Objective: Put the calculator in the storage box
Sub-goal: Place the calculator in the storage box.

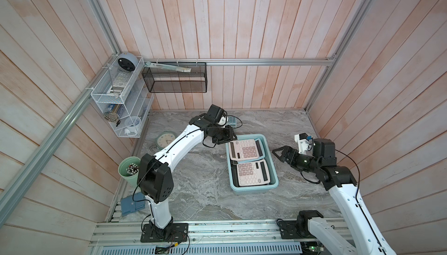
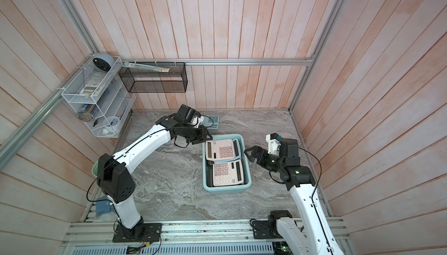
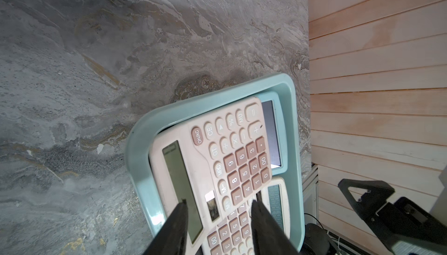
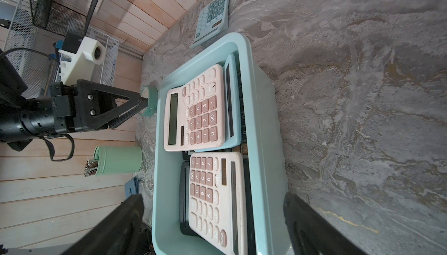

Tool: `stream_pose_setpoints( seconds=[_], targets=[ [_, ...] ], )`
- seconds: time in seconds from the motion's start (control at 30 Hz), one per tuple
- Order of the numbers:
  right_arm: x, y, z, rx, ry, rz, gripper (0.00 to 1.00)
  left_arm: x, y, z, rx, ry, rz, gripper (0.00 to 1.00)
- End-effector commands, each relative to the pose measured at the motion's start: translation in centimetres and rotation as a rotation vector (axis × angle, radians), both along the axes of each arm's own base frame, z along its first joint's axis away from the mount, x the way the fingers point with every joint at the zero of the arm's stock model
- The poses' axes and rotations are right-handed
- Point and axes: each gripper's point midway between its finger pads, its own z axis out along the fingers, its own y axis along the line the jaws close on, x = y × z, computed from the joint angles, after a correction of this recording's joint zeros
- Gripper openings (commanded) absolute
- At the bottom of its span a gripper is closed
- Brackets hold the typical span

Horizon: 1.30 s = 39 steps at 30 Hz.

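Marbled counter (image 3: 96,72): pink calculator (image 3: 217,149) is lying tilted inside storage box (image 3: 137,149), long axis crosswise, display end toward nearer left hand (image 3: 217,204), hovering half-open, apparently holding nothing; right hand (image 4: 212,199) wide, empty

On your table (image 1: 193,181), item by item.
- Centre, slightly right: box (image 1: 254,189).
- In the box, far end: far calculator (image 1: 243,149), tilted, lying on a lower calculator (image 1: 259,145).
- In the box, near end: near calculator (image 1: 252,172).
- Behind the box, on the table: loose calculator (image 2: 213,122).
- Left of the box: clock (image 1: 165,140), lying flat.
- Left edge, nearer the arm bases: cup (image 1: 128,169).
- Back wall: basket (image 1: 174,78).
- Left wall: rack (image 1: 121,96).
- Over the box's far left corner: left gripper (image 1: 226,140).
- Just right of the box: right gripper (image 1: 278,154).
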Motion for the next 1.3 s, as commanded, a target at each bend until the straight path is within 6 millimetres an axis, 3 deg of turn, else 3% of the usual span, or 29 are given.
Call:
stream_pose_setpoints(
  seconds=[0.0,0.17,0.43,0.6,0.83,1.1,1.27],
  targets=[
    [0.2,0.4,0.2,0.021,-0.008,0.016,0.96,1.4,0.8,0.8,0.015,-0.063,0.057,0.44],
    [0.3,0.3,-0.2,0.007,-0.004,0.02,0.97,3.3,3.6,1.5,0.022,-0.12,0.169,0.6],
    [2.0,-0.4,-0.4,-0.068,0.014,0.006,0.98,6.8,7.9,0.7,-0.069,-0.14,0.361,1.0],
    [3.4,-1.2,-0.7,-0.106,0.031,-0.033,0.98,9.3,8.6,-0.8,-0.175,-0.113,0.471,1.0],
    [4.1,-1.7,-1.5,-0.089,0.069,-0.098,0.98,13.4,9.8,-4.5,-0.364,-0.034,0.697,1.0],
    [3.6,-2.4,-2.3,-0.088,0.089,-0.151,0.98,16.9,8.9,-9.5,-0.516,0.1,0.856,1.0],
    [3.5,-2.4,-2.1,-0.103,0.095,-0.141,0.98,17.9,7.7,-11.4,-0.553,0.144,0.897,0.92]
  ],
)
